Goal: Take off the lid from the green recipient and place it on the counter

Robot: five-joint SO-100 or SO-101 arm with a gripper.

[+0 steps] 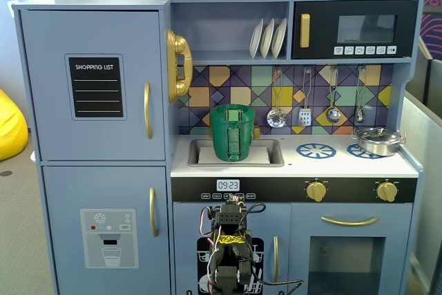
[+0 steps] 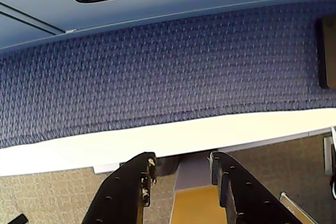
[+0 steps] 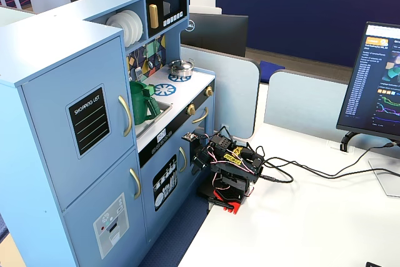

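Note:
The green recipient stands upright in the sink at the left end of the counter; it also shows in the other fixed view. The green lid lies on its mouth. My arm is folded low in front of the toy kitchen's lower doors, well below and apart from the recipient; it sits on the white table edge. In the wrist view my gripper is open and empty, its jaws spread over blue carpet and the table edge. Recipient and lid are out of the wrist view.
A silver pan sits on the right burner mark. Utensils hang on the back wall over the counter. A shelf with white plates and a microwave overhang it. A monitor and cables lie on the white table.

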